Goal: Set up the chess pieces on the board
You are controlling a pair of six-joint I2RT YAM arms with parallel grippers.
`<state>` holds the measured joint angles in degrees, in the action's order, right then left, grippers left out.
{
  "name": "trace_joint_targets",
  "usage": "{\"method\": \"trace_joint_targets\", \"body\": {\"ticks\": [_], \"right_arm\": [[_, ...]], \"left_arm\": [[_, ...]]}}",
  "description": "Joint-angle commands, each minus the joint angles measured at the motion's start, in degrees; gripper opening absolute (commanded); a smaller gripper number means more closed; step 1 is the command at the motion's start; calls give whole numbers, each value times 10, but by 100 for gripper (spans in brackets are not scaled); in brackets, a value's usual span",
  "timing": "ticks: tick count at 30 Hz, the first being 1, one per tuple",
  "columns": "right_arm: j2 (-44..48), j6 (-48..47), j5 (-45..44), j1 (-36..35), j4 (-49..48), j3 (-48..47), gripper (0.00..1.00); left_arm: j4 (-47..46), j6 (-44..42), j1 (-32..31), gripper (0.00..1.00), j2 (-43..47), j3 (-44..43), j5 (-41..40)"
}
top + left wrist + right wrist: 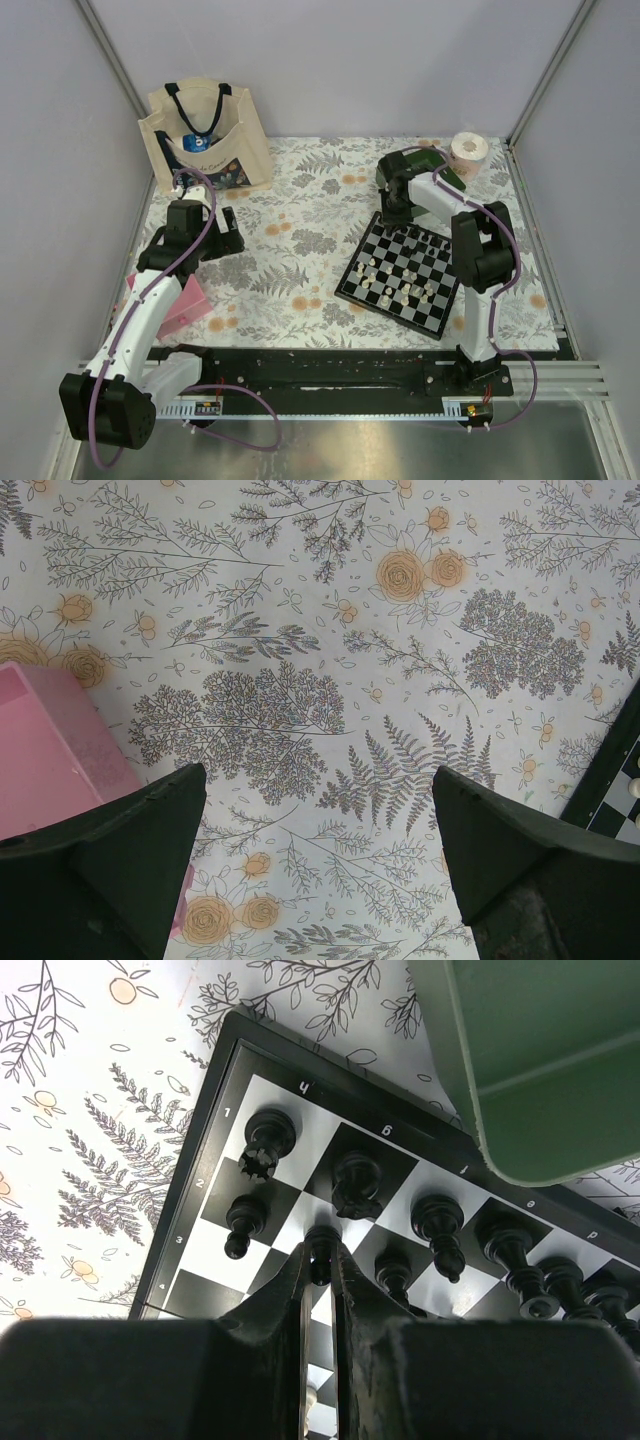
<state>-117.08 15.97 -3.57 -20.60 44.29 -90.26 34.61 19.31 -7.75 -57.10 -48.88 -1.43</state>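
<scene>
**A:** Right end effector (320, 1258). What do you read?
**B:** Fingers pressed almost together, pinching a black pawn (322, 1236). The pawn stands upright in the second row of the board (196, 1222). You'll see other black pieces (357, 1182) upright on both sides of it and in the edge row.

**A:** Beyond that?
**B:** A green tray (540, 1070) sits just past the board's edge.

**A:** Left end effector (320, 870)?
**B:** Fingers (130, 860) spread wide with nothing between them, over the floral table (300, 630). There is a pink box (50, 750) on one side and the board's corner on the other.

**A:** And your overhead view?
**B:** The board lies right of centre, turned at an angle. Cream pieces (405, 291) are on its near rows. A tote bag (205, 135) is at the far left and a paper roll (468, 150) at the far right.
</scene>
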Motion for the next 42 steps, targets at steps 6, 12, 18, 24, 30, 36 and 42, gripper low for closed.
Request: {"method": "trace_joint_targets", "body": {"ticks": [6, 12, 18, 24, 30, 36, 42], "right_arm": [[-2, -1, 2, 5, -15, 10, 27], [24, -1, 9, 6, -16, 6, 35], [62, -2, 17, 5, -8, 10, 37], [127, -3, 1, 5, -8, 69, 39], [186, 6, -31, 11, -36, 155, 40], [210, 12, -34, 35, -43, 191, 39], [228, 15, -28, 64, -52, 209, 39]], "left_arm": [[-14, -5, 2, 99, 1, -24, 6], [-14, -4, 2, 99, 2, -24, 7], [-14, -4, 2, 99, 6, -25, 7], [-14, -4, 2, 99, 9, -23, 8], [-15, -3, 2, 99, 11, -24, 9], [-15, -3, 2, 99, 9, -24, 12], [-15, -3, 2, 99, 10, -24, 12]]}}
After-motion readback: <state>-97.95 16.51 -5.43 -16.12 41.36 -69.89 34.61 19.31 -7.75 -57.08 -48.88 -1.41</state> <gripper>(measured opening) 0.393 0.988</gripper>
